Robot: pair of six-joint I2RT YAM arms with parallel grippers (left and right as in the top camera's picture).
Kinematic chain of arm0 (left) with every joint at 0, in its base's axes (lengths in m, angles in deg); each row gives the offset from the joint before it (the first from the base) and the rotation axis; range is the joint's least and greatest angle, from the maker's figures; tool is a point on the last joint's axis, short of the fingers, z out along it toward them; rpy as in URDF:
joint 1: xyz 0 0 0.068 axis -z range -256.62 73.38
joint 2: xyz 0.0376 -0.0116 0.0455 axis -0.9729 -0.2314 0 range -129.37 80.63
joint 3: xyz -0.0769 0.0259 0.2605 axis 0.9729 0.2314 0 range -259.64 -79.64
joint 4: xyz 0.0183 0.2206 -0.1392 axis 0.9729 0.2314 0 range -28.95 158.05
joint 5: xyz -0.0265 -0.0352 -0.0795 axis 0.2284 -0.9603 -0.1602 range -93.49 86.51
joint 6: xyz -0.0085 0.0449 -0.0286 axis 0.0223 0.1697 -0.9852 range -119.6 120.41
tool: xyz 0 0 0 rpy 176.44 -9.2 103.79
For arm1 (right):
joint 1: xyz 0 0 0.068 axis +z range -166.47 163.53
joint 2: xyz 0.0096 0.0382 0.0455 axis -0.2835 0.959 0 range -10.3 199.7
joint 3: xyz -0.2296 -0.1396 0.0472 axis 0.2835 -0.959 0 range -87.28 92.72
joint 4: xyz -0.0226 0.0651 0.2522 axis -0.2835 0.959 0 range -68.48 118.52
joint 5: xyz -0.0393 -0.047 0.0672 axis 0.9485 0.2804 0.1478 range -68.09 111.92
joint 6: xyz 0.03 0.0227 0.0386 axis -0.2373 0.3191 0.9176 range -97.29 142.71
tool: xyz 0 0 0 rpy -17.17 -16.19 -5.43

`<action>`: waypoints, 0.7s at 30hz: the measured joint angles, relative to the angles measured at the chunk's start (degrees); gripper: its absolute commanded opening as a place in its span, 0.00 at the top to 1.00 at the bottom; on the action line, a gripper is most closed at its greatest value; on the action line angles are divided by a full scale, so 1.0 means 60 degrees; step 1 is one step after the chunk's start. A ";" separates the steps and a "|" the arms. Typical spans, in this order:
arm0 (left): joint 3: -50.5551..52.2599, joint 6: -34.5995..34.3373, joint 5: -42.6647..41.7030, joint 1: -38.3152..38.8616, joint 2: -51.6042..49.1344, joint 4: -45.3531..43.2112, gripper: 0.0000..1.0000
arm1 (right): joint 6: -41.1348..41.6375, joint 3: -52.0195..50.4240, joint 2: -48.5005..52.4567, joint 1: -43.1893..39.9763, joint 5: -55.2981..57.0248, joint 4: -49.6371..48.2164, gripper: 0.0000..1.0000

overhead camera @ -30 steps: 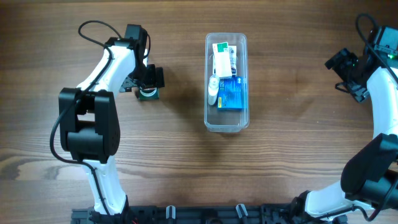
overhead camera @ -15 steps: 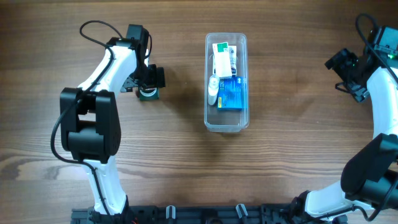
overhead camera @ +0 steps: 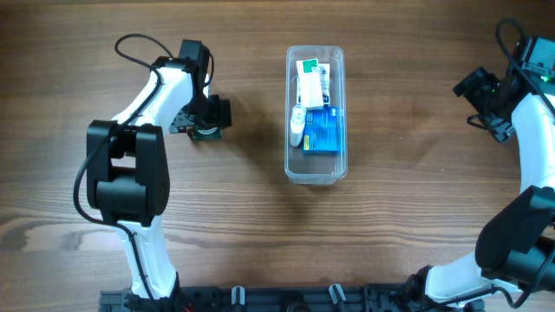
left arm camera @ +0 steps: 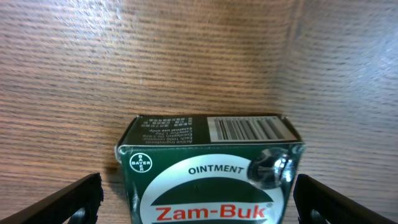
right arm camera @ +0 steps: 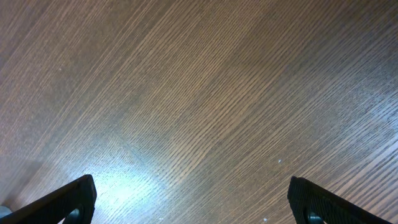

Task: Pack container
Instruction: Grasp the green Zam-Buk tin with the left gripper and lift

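Observation:
The clear long plastic container (overhead camera: pixel 316 170) stands mid-table. It holds a blue box (overhead camera: pixel 325 129), a white and green box (overhead camera: pixel 311 80) and a small white bottle (overhead camera: pixel 297 124). A dark green Zam-Buk ointment box (left arm camera: pixel 208 168) lies on the table left of the container and also shows in the overhead view (overhead camera: pixel 206 132). My left gripper (overhead camera: pixel 205 119) is open, its fingers on either side of the box with gaps (left arm camera: pixel 198 208). My right gripper (overhead camera: pixel 482 97) is open and empty at the far right over bare wood (right arm camera: pixel 196 208).
The table is brown wood (overhead camera: pixel 408 199). The left arm's cable (overhead camera: pixel 130 43) loops at the back left. The right arm stands along the right edge.
The left arm has lowered slightly over the ointment box. The right arm and the container have not moved.

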 measured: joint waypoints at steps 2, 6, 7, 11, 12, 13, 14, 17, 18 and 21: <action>0.0113 0.0000 0.0000 0.0000 0.0000 -0.0036 0.02 | 0.0000 0.0000 0.0000 0.0000 0.0000 0.0000 0.00; 0.0146 -0.0004 0.0000 0.0000 -0.0004 -0.0109 0.09 | 0.0000 0.0000 0.0000 0.0000 0.0000 0.0000 0.00; 0.0146 -0.0015 0.0000 0.0000 -0.0007 -0.0109 0.10 | 0.0000 0.0000 0.0000 0.0000 0.0000 0.0000 0.00; 0.0146 -0.0029 0.0004 0.0000 -0.0007 -0.0219 0.25 | 0.0000 0.0000 0.0000 0.0000 0.0000 0.0000 0.00; 0.0146 -0.0066 0.0004 0.0000 -0.0007 -0.0233 0.29 | 0.0000 0.0000 0.0000 0.0000 0.0000 0.0000 0.00; 0.0146 -0.0058 0.0000 0.0000 -0.0007 -0.0248 0.33 | 0.0000 0.0000 0.0000 0.0000 0.0000 0.0000 0.00; 0.0146 -0.0080 0.0004 0.0000 -0.0007 -0.0248 0.36 | 0.0000 0.0000 0.0000 0.0000 0.0000 0.0000 0.00; 0.0146 -0.0095 0.0000 0.0000 -0.0007 -0.0248 0.37 | 0.0000 0.0000 0.0000 0.0000 0.0000 0.0000 0.00; 0.0146 -0.0098 0.0004 0.0000 -0.0007 -0.0248 0.37 | 0.0000 0.0000 0.0000 0.0000 0.0000 0.0000 0.00; 0.0142 -0.0098 0.0000 0.0000 -0.0007 -0.0219 0.39 | 0.0000 0.0000 0.0000 0.0000 0.0000 0.0000 0.00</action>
